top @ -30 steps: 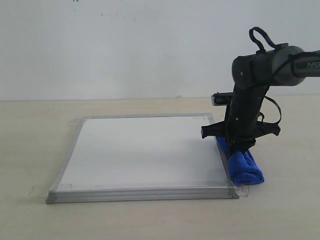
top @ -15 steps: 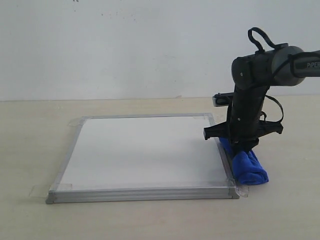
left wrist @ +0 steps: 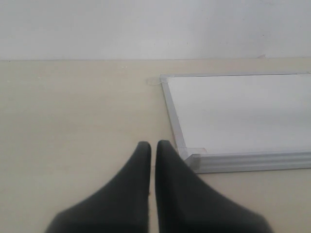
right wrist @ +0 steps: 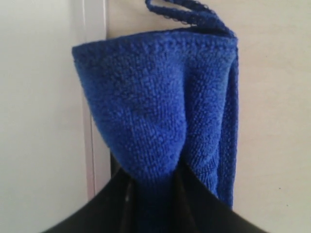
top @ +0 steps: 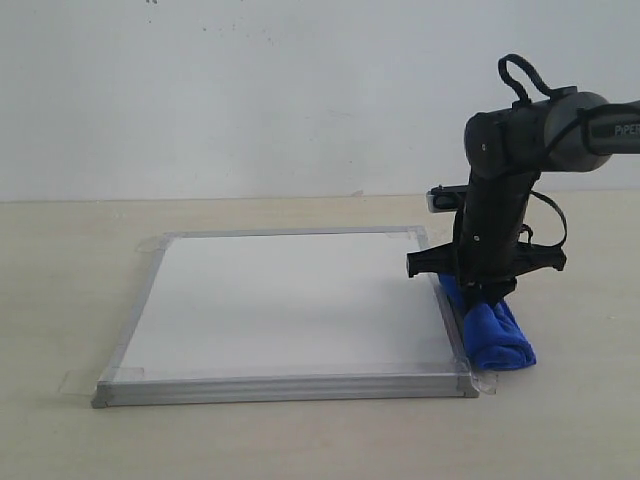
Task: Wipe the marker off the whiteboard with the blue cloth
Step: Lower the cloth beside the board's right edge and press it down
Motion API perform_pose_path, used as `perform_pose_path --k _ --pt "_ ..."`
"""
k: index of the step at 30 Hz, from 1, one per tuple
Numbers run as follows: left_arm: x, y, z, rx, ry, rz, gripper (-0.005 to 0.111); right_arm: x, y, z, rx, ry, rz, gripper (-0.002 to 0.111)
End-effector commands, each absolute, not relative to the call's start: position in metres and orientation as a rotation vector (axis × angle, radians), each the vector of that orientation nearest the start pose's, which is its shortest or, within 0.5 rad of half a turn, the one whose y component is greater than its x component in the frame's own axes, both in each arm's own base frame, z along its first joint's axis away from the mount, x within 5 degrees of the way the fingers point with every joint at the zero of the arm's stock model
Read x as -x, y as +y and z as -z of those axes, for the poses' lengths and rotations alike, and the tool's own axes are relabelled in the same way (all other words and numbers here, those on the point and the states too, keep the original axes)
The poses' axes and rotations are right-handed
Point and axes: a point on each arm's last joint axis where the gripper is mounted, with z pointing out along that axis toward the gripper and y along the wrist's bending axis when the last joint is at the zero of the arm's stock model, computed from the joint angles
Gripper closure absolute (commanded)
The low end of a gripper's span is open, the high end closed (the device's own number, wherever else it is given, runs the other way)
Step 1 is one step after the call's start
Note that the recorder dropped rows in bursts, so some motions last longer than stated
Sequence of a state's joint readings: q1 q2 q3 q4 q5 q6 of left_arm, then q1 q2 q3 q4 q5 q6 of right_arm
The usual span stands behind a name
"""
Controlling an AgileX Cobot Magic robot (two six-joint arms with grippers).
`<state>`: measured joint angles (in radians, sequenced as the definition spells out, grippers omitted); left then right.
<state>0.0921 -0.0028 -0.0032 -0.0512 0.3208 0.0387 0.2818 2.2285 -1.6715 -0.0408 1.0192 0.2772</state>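
— What is the right gripper (top: 484, 292) doing over there?

— It is pinching the blue cloth (top: 497, 338), clamped tight around the middle of the roll. In its wrist camera the towel is bunching between the two black fingers (right wrist: 199, 206) and fanning out beyond their tips.

— Which way is the roll lying?

— Its long axis is running straight out from the fingertips, alongside the edge of the whiteboard (top: 290, 300) nearest that gripper. One end is pointing away from the wrist, toward a taped corner (top: 478, 382). A small hanging loop (right wrist: 187, 10) is sticking out at that far end.

— Is it sitting on the board?

— Mostly it is lying on the table (top: 580, 410), with one side overlapping the silver frame (right wrist: 95, 29). The board's face is lying beyond the frame and is looking plain white.

— And the left gripper (left wrist: 153, 148)?

— It is sitting well apart from the cloth, its fingers pressed together with nothing between them. A corner of the board is lying just beside their tips.
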Motion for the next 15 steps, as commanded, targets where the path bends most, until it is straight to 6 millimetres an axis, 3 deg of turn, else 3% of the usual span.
perform_pose_path --k 1,5,7,9,14,15 --pt "-0.0541 0.0028 -0.1848 0.076 1.796 -0.031 0.103 -0.4254 0.1192 -0.1392 0.013 3.066 0.004 0.108" --pt "-0.0541 0.0028 -0.1848 0.076 1.796 -0.031 0.103 -0.4261 0.1196 -0.1393 -0.074 3.058 -0.006 0.108" --pt "-0.0541 0.0028 -0.1848 0.076 1.796 -0.031 0.103 -0.4265 0.1200 -0.1393 -0.093 3.053 -0.015 0.102" --pt "-0.0541 0.0028 -0.1848 0.076 1.796 -0.031 0.103 -0.4263 0.1208 -0.1393 -0.101 3.055 -0.028 0.090" --pt "-0.0541 0.0028 -0.1848 0.076 1.796 -0.031 0.103 -0.4237 0.1200 -0.1391 -0.092 3.084 -0.013 0.040" --pt "-0.0541 0.0028 -0.1848 0.076 1.796 -0.031 0.103 -0.4228 0.1197 -0.1391 -0.092 3.094 -0.008 0.037"
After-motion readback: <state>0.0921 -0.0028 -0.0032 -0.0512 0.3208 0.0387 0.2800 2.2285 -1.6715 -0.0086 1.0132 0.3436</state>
